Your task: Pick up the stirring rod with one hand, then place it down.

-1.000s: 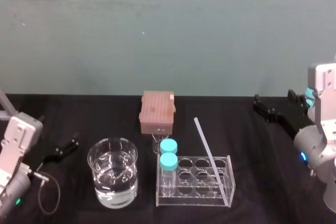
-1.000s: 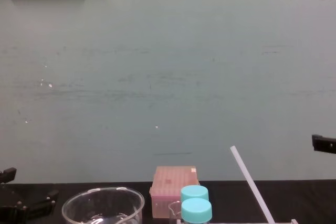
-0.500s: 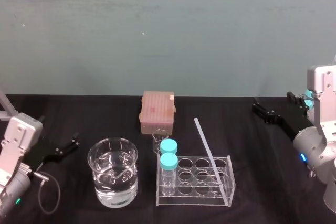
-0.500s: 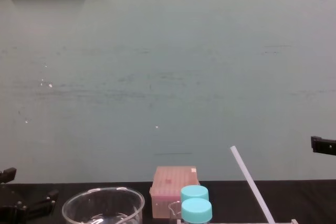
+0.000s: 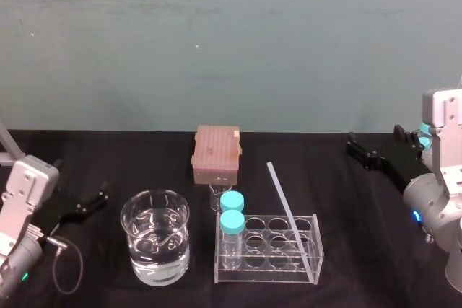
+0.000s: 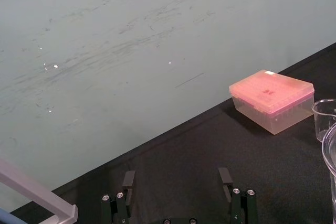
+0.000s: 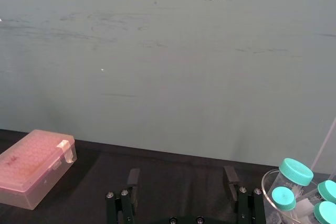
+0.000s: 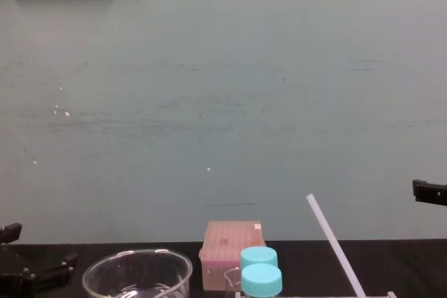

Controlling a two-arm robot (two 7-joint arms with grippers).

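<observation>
The stirring rod [image 5: 289, 214] is a thin translucent white stick. It leans tilted in the right side of a clear tube rack [image 5: 268, 265], with its upper end pointing back and left; the chest view shows the stirring rod [image 8: 334, 243] rising slantwise. My right gripper [image 5: 375, 140] hovers open and empty at the right, well apart from the rod; the right wrist view shows the right gripper [image 7: 181, 177] with its jaws wide. My left gripper [image 5: 86, 205] rests open at the far left, its fingers [image 6: 128, 180] spread over bare cloth.
A glass beaker of water [image 5: 155, 247] stands left of the rack. Two blue-capped bottles [image 5: 232, 211] sit in the rack's left cells, with a small empty glass [image 5: 218, 194] behind them. A pink lidded box [image 5: 216, 153] lies farther back. Black cloth covers the table [image 5: 346, 207].
The right gripper has stayed still. The rod, the rack and the left arm have stayed put.
</observation>
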